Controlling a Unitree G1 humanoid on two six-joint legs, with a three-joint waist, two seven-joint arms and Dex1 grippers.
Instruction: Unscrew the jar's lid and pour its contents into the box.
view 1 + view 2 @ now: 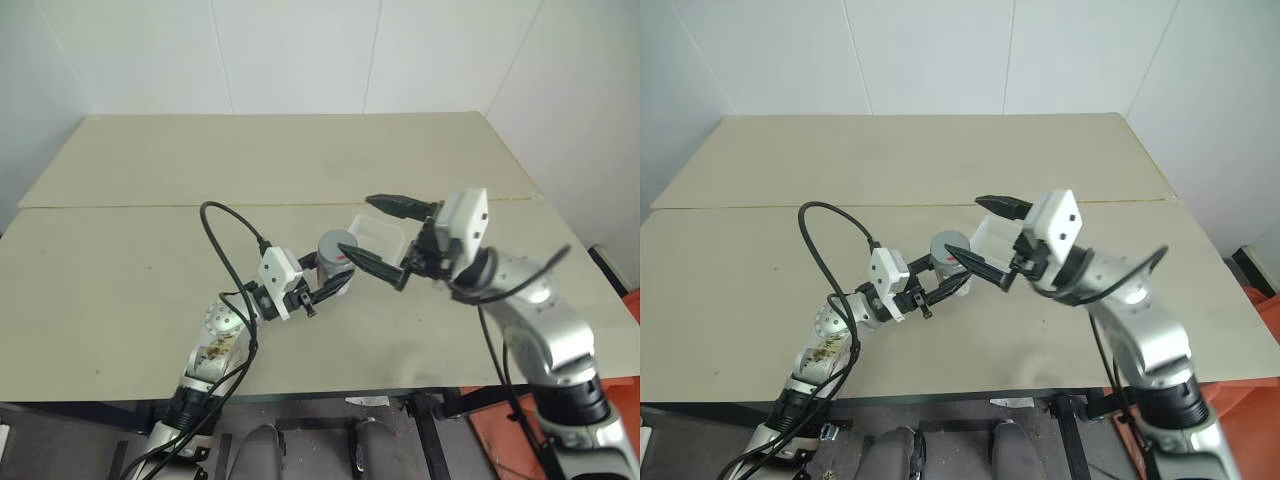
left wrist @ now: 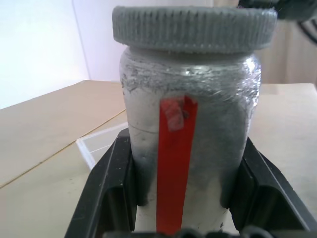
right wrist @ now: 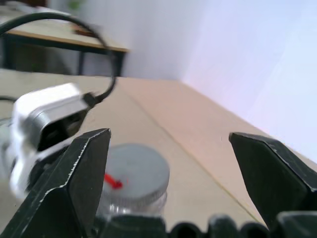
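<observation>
Jar [image 2: 185,148] and lid [image 2: 193,29] were the centre of the scene, held just above the beige table [image 1: 140,280] near its middle. Farthest left in the head views, a black cable [image 1: 222,255] looped up from the left arm to the white camera block on its wrist. Next came the left gripper [image 1: 325,291], clenched on the jar's lower body: in the left wrist view its two black fingers [image 2: 106,198] pressed against either side of the silvery, foil-like wall, with a red strip of label running down the front between them. The jar stood upright in that grasp, and the ribbed grey lid sat on its mouth, a small red mark on its top visible from the right wrist view. Just behind and to the right of the jar lay the box [image 1: 383,235], a clear shallow tub resting flat on the table, partly hidden by the right arm's fingers. Further right, the right gripper [image 1: 386,242] hung released, its black fingers spread wide and holding nothing, one tip above the box and the other reaching toward the lid without touching it. From the right wrist view the lid lay below and beside one open finger [image 3: 74,183], clear of both. A seam ran across the tabletop behind them.
</observation>
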